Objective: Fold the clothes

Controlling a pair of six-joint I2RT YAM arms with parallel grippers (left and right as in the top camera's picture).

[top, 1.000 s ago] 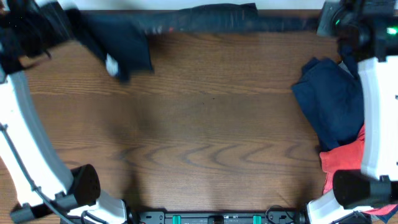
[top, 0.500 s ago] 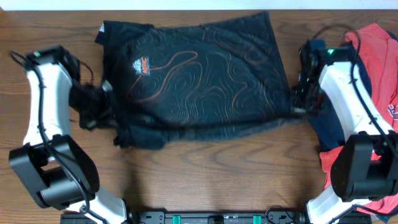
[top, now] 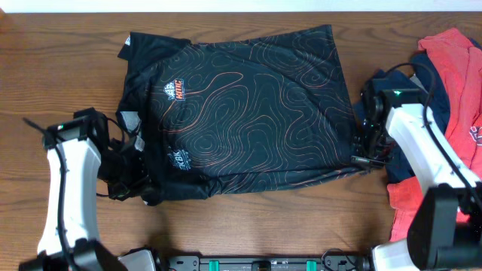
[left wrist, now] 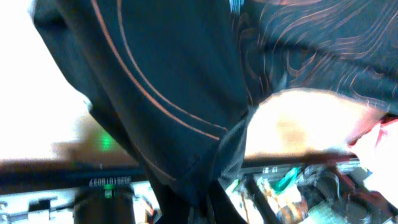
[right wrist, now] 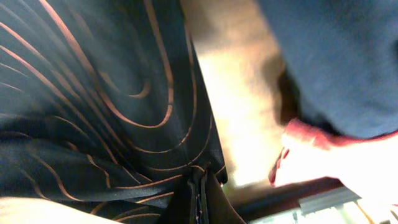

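The black jersey [top: 241,113] with orange contour lines and small logos lies spread across the table's middle, its front edge rumpled. My left gripper [top: 137,184] is shut on the jersey's front left corner, seen close in the left wrist view [left wrist: 208,193]. My right gripper [top: 360,156] is shut on the jersey's front right corner, seen pinched in the right wrist view [right wrist: 199,193]. A navy garment [top: 407,98] and a red garment [top: 459,83] lie in a heap at the right; both also show in the right wrist view, navy [right wrist: 336,62] and red [right wrist: 336,162].
The wooden table [top: 301,218] shows bare along the front and far left. The heap of garments sits right behind my right arm [top: 422,150]. My left arm [top: 68,188] stands at the front left. The arm bases sit at the front edge.
Both grippers have drawn the jersey toward the front of the table and it lies flatter and more spread out. A second ago it was held up in the air between both grippers.
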